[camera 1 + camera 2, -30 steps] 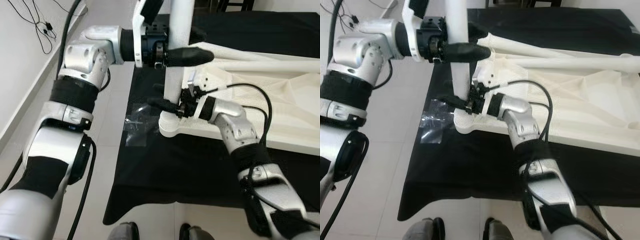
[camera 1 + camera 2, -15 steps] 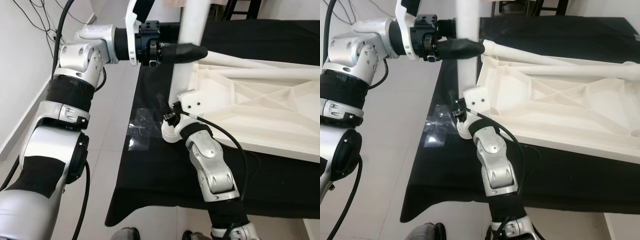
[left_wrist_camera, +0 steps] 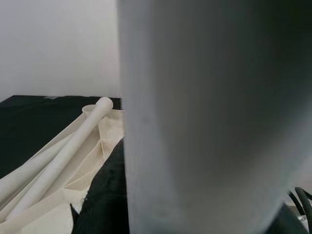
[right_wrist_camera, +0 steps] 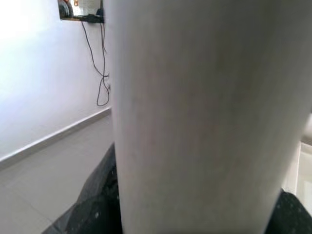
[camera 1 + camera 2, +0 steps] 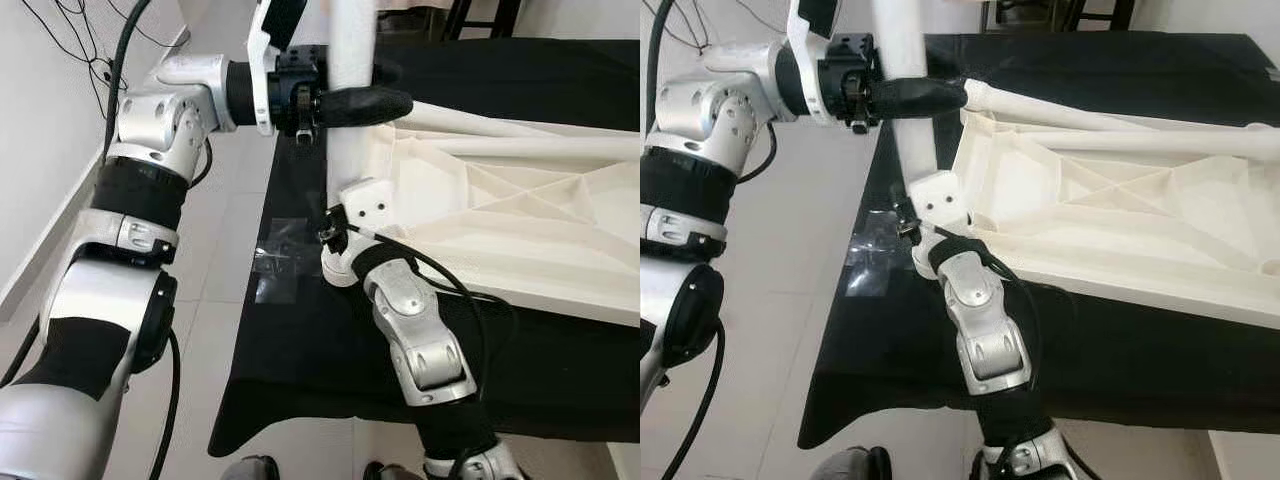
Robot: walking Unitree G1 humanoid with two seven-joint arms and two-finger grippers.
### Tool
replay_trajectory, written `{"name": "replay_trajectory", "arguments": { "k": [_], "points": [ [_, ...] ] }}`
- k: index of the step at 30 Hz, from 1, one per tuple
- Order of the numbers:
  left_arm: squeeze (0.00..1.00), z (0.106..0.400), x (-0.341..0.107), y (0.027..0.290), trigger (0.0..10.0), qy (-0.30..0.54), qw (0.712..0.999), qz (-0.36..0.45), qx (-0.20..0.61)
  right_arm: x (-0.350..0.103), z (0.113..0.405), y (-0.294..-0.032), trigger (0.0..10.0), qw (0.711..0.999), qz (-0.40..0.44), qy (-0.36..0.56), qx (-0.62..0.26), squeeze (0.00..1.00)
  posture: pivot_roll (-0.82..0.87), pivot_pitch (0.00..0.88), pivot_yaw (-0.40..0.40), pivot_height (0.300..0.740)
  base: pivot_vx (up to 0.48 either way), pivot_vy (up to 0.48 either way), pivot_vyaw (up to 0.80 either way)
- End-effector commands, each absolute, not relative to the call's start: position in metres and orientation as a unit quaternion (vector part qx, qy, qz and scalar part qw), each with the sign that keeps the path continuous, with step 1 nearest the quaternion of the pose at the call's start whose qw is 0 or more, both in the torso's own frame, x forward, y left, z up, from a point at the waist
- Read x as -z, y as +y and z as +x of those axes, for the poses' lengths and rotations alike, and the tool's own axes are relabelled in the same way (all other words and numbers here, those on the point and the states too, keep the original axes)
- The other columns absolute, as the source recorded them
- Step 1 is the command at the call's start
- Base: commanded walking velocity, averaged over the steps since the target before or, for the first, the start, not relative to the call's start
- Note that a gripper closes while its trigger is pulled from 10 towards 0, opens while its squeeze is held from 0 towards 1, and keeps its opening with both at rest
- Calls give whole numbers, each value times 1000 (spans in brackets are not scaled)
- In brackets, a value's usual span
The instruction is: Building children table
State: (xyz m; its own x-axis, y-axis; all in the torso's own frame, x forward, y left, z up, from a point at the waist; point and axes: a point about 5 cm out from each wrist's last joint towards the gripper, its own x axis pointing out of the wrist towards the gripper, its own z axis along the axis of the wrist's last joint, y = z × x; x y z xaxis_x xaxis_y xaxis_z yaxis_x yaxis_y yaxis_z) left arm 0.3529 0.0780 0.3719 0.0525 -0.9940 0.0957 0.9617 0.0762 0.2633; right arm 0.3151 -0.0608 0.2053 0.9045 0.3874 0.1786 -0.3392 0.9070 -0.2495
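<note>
I see my left gripper (image 5: 350, 100) up high, its black fingers (image 5: 368, 104) closed around the upright white table leg (image 5: 350, 130); one finger lies across the near face of the leg and the other passes behind it. In the left wrist view the leg (image 3: 204, 122) stands right against the lens, between the fingers, so I take the grip as firm. Beyond those fingertips two loose white legs (image 3: 63, 156) lie side by side on the upturned white tabletop (image 5: 500, 210), which rests on a black cloth (image 5: 300, 340) spread over a table. Just inside the left edge of the cloth, there is a piece of clear plastic wrap (image 5: 280, 262).

Lower down, my right gripper (image 5: 333, 228) sits at the foot of the same leg, where the leg meets the rounded corner socket (image 5: 335, 268) of the tabletop. Its fingers are pressed close around the base of the leg, beside the gripper's own white mount with holes in it. In the right wrist view the leg (image 4: 195, 117) blocks nearly everything between the fingers, and I cannot tell from it or from the head views whether those fingers are actually clamped or merely resting against the leg. Behind the leg in that view I make out a white wall (image 4: 44, 73) with hanging cables (image 4: 100, 63).
</note>
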Motion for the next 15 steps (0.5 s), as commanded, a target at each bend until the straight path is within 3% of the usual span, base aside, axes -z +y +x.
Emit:
{"name": "replay_trajectory", "arguments": {
  "k": [1,5,6,11,12,15],
  "points": [
    [0,356,-368,86,0,-115,741,59,660,-171,309,-50,0,960,-145,-50,-233,0,25,150,28,740,0,0,0],
    [0,356,-367,85,0,-115,740,58,661,-172,309,-50,0,959,-148,-50,-236,0,27,149,27,740,0,0,0],
    [0,356,-368,85,0,-115,740,58,660,-173,312,-51,10000,960,-147,-46,-235,0,27,149,27,740,0,0,0],
    [0,355,-368,84,0,-116,739,57,661,-176,317,-54,10000,960,-144,-44,-235,0,28,148,25,740,0,0,0],
    [0,355,-368,84,0,-117,739,56,661,-182,328,-61,10000,960,-130,-37,-247,1000,27,148,24,740,0,0,0],
    [0,355,-368,83,0,-117,738,54,663,-187,336,-66,10000,957,-119,-31,-263,1000,27,148,23,740,0,0,0]
  ]
}}
